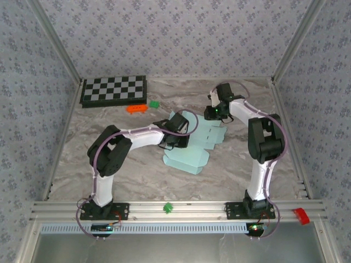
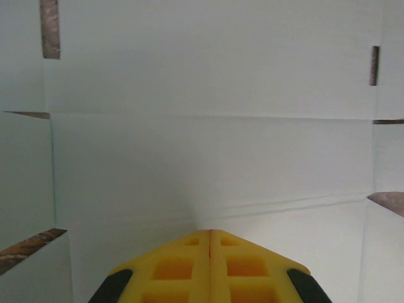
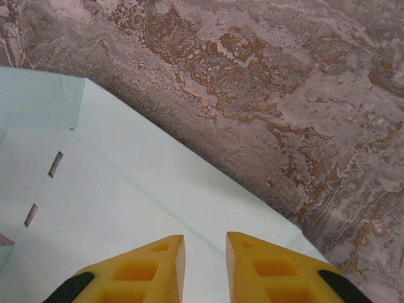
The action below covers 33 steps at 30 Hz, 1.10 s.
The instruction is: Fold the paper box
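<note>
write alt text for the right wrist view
The right hand, yellow and slightly open with nothing between its tips, points over the flat pale mint paper box. The card's straight edge runs diagonally, with brown marbled table beyond.

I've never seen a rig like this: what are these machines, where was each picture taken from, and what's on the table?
These are two robot arms bolted side by side. The overhead picture shows the left arm and right arm meeting over a mint paper sheet with flaps, on the marble table. Farther back sit a checkered board, an orange piece and a green one. The other two pictures come from cameras on the wrists; the yellow wedges are the fingers. The left gripper is shut above the sheet; the right gripper is slightly open at its edge. Neither seems to hold anything.
</note>
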Each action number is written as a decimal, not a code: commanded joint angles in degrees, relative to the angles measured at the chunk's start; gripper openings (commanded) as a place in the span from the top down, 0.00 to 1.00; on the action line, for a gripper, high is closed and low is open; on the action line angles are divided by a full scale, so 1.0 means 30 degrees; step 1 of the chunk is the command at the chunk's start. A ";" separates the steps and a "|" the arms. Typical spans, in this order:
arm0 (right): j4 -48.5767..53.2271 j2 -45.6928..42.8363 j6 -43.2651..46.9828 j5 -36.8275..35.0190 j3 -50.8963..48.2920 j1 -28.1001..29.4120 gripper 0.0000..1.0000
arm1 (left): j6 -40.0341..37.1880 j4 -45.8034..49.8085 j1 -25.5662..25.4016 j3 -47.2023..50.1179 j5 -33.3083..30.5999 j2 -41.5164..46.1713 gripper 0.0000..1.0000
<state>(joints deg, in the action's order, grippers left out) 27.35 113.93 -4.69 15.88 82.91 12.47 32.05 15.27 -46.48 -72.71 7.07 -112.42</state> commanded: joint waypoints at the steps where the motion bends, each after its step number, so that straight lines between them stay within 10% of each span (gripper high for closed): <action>1: 0.0997 0.0682 0.0665 0.0713 0.0993 -0.0099 0.73 | -0.0034 0.0417 0.0141 -0.1025 0.0142 -0.0535 1.00; 18: 0.1952 0.1797 0.3723 0.0967 0.2544 -0.0084 0.45 | -0.1676 0.1823 0.0009 0.0234 -0.2493 -0.0875 1.00; 33: 0.3971 0.3961 0.4902 0.1475 0.5313 -0.0201 0.41 | -0.2333 0.1590 -0.0024 0.1032 -0.2708 -0.0642 1.00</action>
<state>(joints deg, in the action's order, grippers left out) 36.27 124.70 8.45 19.35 95.94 12.29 26.35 13.89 -46.61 -72.03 1.58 -113.32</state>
